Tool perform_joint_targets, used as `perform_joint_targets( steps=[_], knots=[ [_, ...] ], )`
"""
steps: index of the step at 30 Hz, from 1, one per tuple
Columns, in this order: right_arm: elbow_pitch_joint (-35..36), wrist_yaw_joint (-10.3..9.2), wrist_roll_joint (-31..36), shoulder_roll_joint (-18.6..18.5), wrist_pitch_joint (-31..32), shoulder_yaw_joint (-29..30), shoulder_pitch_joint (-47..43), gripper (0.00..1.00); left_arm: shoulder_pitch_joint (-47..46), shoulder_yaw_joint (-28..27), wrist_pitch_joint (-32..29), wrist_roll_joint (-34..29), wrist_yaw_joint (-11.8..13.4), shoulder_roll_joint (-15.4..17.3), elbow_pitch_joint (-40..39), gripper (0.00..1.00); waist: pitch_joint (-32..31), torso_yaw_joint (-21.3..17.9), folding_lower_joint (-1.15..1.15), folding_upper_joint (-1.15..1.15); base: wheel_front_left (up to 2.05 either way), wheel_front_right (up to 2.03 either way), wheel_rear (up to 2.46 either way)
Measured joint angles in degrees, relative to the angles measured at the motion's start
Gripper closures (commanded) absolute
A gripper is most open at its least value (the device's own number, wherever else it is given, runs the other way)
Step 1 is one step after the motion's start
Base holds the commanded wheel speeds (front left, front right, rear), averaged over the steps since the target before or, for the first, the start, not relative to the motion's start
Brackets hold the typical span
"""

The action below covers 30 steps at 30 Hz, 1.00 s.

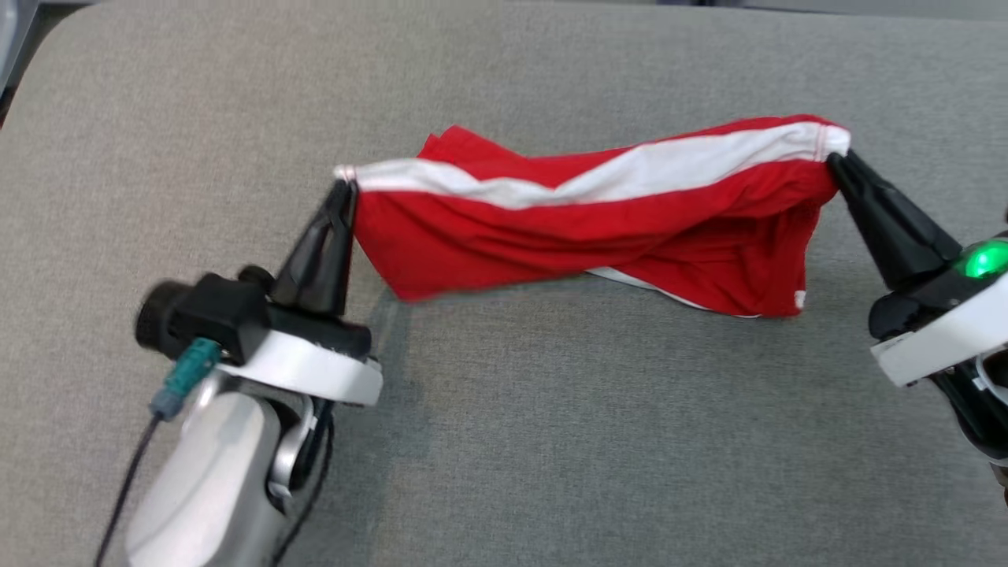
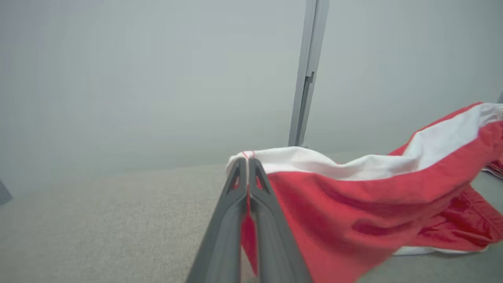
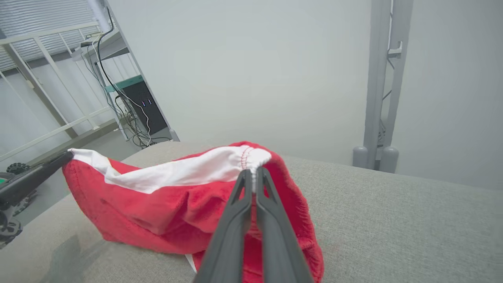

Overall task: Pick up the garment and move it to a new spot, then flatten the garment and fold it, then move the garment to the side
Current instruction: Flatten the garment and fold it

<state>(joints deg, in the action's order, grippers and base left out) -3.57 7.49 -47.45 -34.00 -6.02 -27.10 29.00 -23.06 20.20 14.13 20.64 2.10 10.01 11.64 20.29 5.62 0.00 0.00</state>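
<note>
From the head camera: the red garment (image 1: 598, 228) with its white band stretches across the middle of the grey worktop (image 1: 551, 441), nearer the far edge than the near one. The left claw (image 1: 345, 189) pinches the band's left end, fingers pressed together on the cloth. The right claw (image 1: 835, 161) has the band's right end, clamped tight in the same way. The band is strung between them, and the red cloth sags below it, its lowest folds seeming to touch the worktop.

Over to the left wrist camera: the left claw (image 2: 247, 161) is closed on the white corner, with a strip of red caught between its fingers. The garment (image 2: 353, 212) runs off to the right, drooping toward the worktop (image 2: 98, 224). A grey post (image 2: 308, 70) stands behind.

Now the right wrist camera: the right claw (image 3: 253, 173) bites the stitched white hem at the top of the bunched garment (image 3: 157, 208). The cloth trails left to the left claw (image 3: 67, 156), which holds the other end. The bottom of the garment rests on the worktop (image 3: 393, 220). Beyond the far edge stand a grey post (image 3: 379, 78) and a rack (image 3: 133, 98) hung with cables.
</note>
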Motion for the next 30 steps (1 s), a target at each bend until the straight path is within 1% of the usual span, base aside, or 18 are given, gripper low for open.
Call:
perform_joint_targets(
  steps=[4, 7, 8, 13, 18, 23, 27, 30],
  knots=[
    [3.0, 0.0, -2.4, 0.0, -2.9, 2.8, -1.4, 1.0, -2.0, -0.6, -1.3, -1.7, 0.6, 2.7, -7.1, 1.0, -2.0, -1.1, 0.0, 0.0, 0.0, 0.0, 0.0],
    [5.7, 0.0, -3.8, -0.1, -4.4, 5.1, -1.4, 1.0, -4.4, -0.9, -3.7, -3.0, 0.7, 4.9, -12.1, 1.0, -3.5, -2.0, 0.0, 0.0, 0.0, 0.0, 0.0],
    [7.4, 0.0, -4.1, -0.3, -4.8, 6.9, -1.3, 1.0, -6.9, -1.0, -5.5, -3.7, 0.5, 6.2, -15.0, 1.0, -4.6, -2.7, 0.0, 0.0, 0.0, 0.0, 0.0],
    [11.2, 0.0, -5.6, -0.4, -4.6, 10.8, 0.8, 1.0, -13.7, -1.7, -9.5, -4.6, -0.2, 8.3, -20.3, 1.0, -7.3, -4.6, 0.0, 0.0, 0.0, 0.0, 0.0],
    [13.3, 0.0, -6.5, -0.3, -2.7, 13.5, 3.6, 1.0, -20.0, -2.9, -12.4, -4.4, -1.1, 9.3, -22.1, 1.0, -9.8, -6.6, 0.0, 0.0, 0.0, 0.0, 0.0],
    [13.6, 0.0, -7.0, 0.8, -1.0, 13.9, 4.7, 1.0, -23.0, -2.9, -13.9, -3.1, -2.1, 9.2, -21.1, 1.0, -11.1, -8.3, 0.0, 0.0, 0.0, 0.0, 0.0],
    [12.5, 0.0, -7.6, 1.8, -0.9, 14.2, 6.2, 1.0, -25.0, -2.7, -14.1, -1.9, -2.7, 8.6, -19.3, 1.0, -10.4, -8.9, 0.0, 0.0, 0.0, 0.0, 0.0],
    [11.1, 0.0, -8.3, 2.6, -0.9, 13.9, 8.3, 1.0, -27.2, -2.8, -13.4, -0.9, -3.6, 8.0, -16.7, 1.0, -9.0, -9.0, 0.0, 0.0, 0.0, 0.0, 0.0]
  ],
)
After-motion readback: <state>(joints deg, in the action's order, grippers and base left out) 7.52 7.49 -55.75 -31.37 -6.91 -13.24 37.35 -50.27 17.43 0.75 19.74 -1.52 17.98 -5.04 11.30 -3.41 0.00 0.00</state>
